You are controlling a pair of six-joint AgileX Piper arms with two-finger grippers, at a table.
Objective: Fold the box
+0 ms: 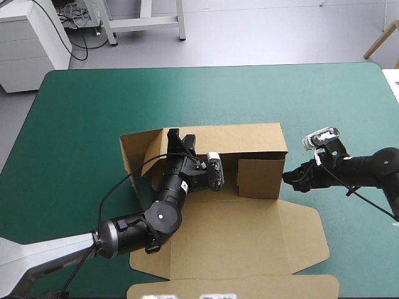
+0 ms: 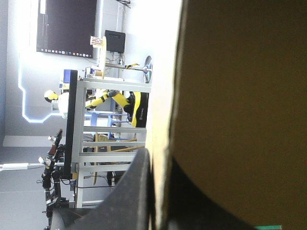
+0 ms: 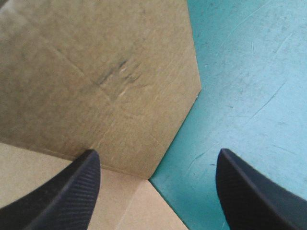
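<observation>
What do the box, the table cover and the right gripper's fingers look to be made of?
Box: brown board, matt, scuffed and creased. Table cover: teal-green, smooth sheet, finely scratched, perhaps plastic or rubber. Right gripper's fingers: black, fine woven-looking texture, possibly carbon fibre.

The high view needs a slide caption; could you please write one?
Left gripper shut on the raised back wall of the box; right gripper open beside its right end.

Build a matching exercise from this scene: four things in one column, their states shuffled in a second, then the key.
1. left gripper
2. right gripper
3. box
4. table cover

A. open, holding nothing
B. far wall raised, lid flat
C. shut on the box
D. teal-green, lying under everything

Pairs: 1-C, 2-A, 3-B, 4-D
</observation>
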